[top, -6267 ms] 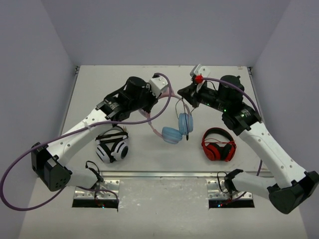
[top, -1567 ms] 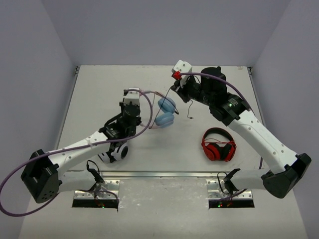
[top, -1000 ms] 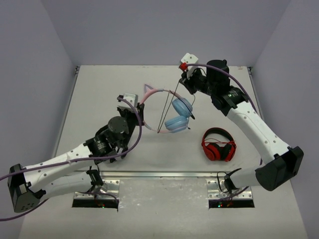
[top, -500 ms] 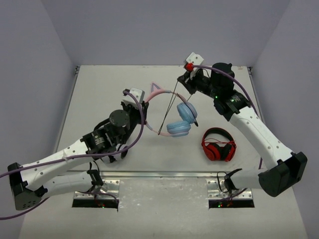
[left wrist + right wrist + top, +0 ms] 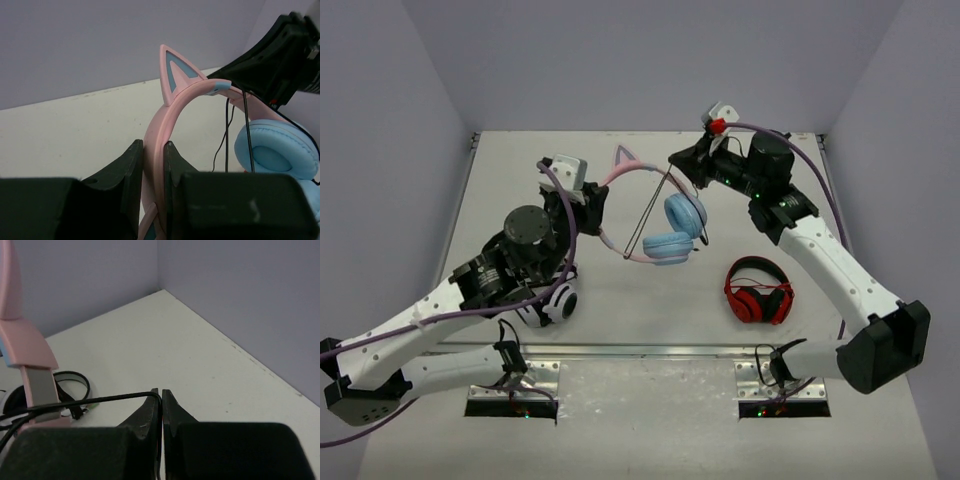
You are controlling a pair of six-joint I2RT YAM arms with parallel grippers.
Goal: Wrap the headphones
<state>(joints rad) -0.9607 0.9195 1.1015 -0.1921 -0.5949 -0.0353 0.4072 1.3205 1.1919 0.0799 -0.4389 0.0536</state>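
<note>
"The headphones (image 5: 683, 213); where are they against the red-and-black headphones (image 5: 757, 290)?"

"Lifted off the table (image 5: 500, 170), left of and beyond that red set; your left gripper (image 5: 153, 148) is clamped narrow on the pink headband (image 5: 156, 127), with the blue earcups (image 5: 667, 247) hanging nearest the red set."

"And the cable (image 5: 115, 399)?"

"Your right gripper (image 5: 160, 396) is pinched closed on it, beyond the red set and just beside the band's free end; the band's long axis runs from your left gripper to the earcups, so I judge the right arm nearer for winding."

"Anything in the way?"

"The black-and-white striped headphones (image 5: 555, 300) lie well left of the red set, partly under your left arm; loose strands crossing the arch could snag."
</note>
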